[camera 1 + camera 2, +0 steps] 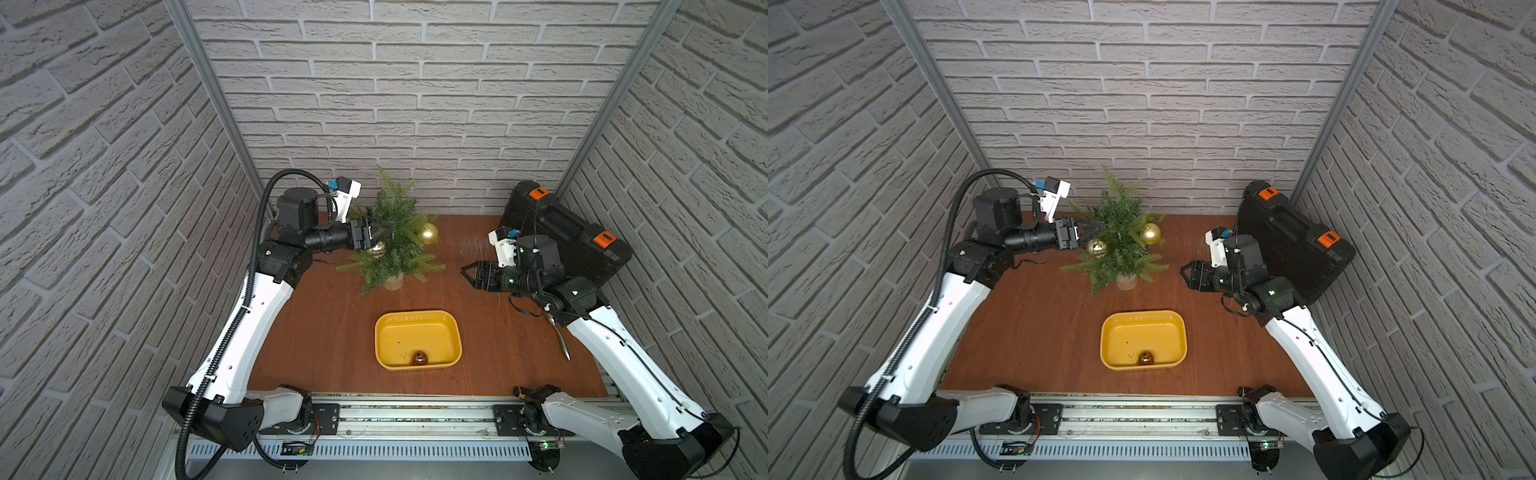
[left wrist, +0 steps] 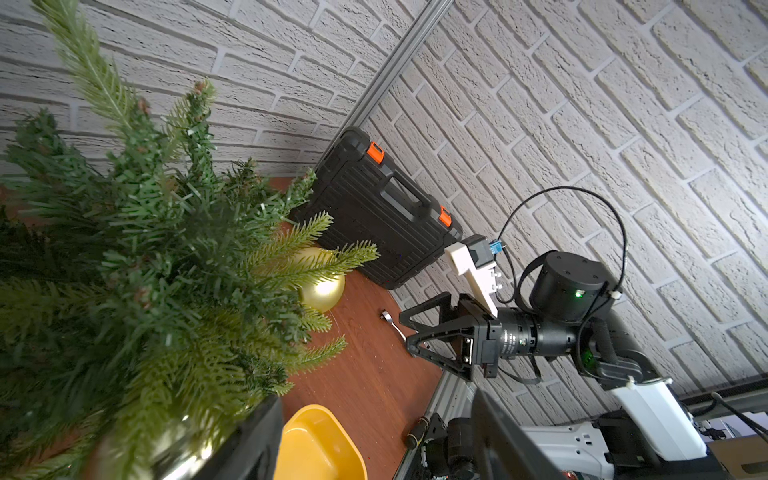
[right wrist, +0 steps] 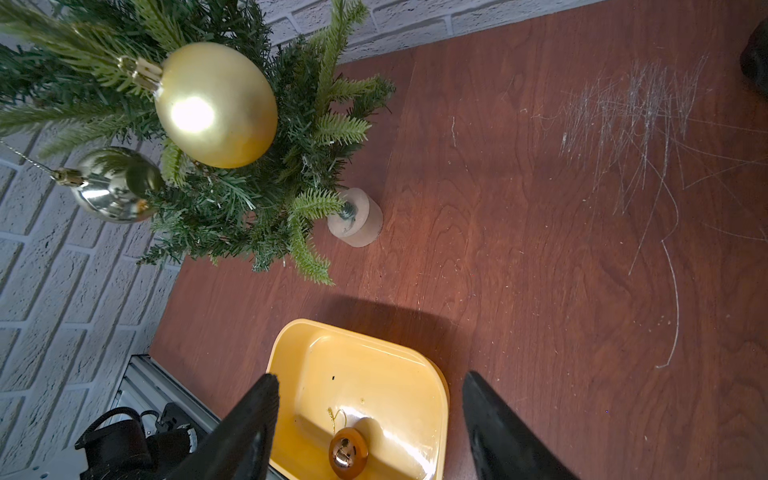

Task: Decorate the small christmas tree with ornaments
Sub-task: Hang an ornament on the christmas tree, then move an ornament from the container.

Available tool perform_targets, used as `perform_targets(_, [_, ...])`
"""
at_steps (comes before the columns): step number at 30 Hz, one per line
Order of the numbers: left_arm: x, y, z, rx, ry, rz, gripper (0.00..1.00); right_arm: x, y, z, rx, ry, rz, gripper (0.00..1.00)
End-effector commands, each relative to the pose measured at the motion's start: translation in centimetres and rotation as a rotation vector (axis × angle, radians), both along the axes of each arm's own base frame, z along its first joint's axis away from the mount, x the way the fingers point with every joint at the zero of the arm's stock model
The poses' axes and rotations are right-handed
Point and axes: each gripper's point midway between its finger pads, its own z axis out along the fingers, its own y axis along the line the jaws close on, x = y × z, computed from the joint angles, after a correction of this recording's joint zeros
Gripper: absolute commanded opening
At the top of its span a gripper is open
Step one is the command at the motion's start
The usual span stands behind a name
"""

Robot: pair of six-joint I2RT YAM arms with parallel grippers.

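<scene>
Top views both show one small green artificial fir tree [image 1: 399,262] in a beige pot at 12 o'clock from one yellow plastic tub [image 1: 415,314]. One black plastic case [image 1: 561,232] stands at 2 o'clock.

There are three baubles. A matte gold bauble [image 1: 428,234] and a mirror-shiny gold bauble [image 1: 376,249] hang among the branches. A smaller amber-brown bauble [image 1: 419,358] lies in the tub.

The left pincer [image 1: 388,232] is spread, with its fingertips in the foliage just above the mirror-shiny gold bauble. The right pincer [image 1: 466,276] is spread and empty at 3 o'clock of the tree.

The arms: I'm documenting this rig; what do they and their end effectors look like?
White shell links with black joints. The left arm carries a corrugated black hose; the right arm, thin black cables. Each wrist bears a white camera bracket with a blue plug. The left end effector and right end effector are black, with open triangular-frame fingers.
</scene>
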Motion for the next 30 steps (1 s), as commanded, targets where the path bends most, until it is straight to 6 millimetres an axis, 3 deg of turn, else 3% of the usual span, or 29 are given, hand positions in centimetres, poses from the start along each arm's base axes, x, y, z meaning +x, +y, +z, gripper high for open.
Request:
perform_targets(1, [-0.1, 0.3, 1.4, -0.012, -0.067, 0.005, 0.73, 0.1, 0.1, 0.7, 0.021, -0.027, 0.0, 0.71])
perform_targets(9, [-1.5, 2.0, 3.5, -0.011, -0.145, 0.058, 0.73, -1.0, 1.5, 0.7, 0.032, -0.005, 0.073, 0.68])
perform_targets(16, [-2.6, 4.6, 2.2, 0.039, -0.196, 0.192, 0.73, -3.8, 4.1, -2.1, -0.077, 0.082, 0.169, 0.66])
perform_targets(30, [-2.6, 12.6, -10.7, 0.35, -0.053, 0.549, 0.74, -9.2, 9.4, -12.3, -0.317, 0.358, 0.383, 0.66])
